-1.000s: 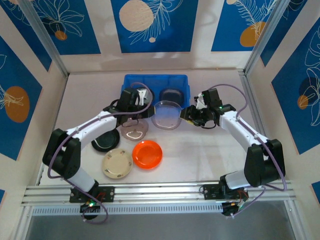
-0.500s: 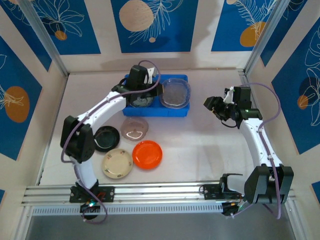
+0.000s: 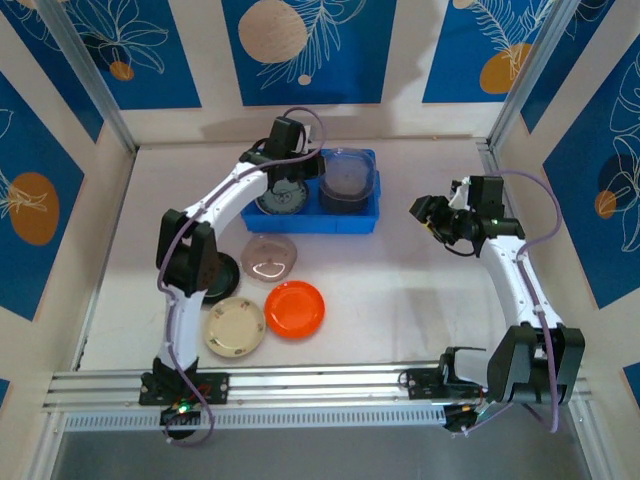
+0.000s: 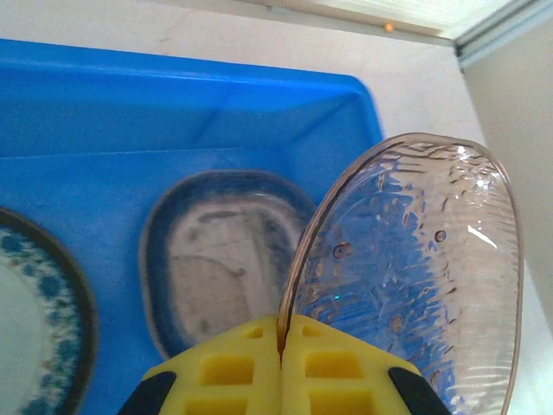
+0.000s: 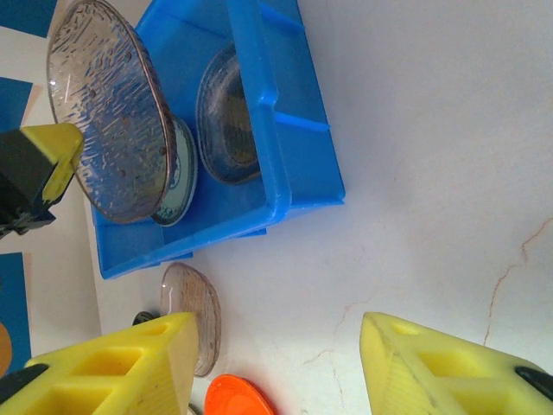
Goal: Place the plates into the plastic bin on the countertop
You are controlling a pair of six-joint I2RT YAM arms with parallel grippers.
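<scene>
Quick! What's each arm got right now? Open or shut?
Left end effector: closed, holding a clear smoky plate by its rim over the blue bin.
Right end effector: open, holding nothing.

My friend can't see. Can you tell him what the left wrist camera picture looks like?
The yellow left end effector pinches the rim of a see-through bumpy plate, holding it up on edge. Behind it lies the blue plastic bin, with a smoky-grey plate inside and a teal-patterned plate at the picture's left edge.
</scene>
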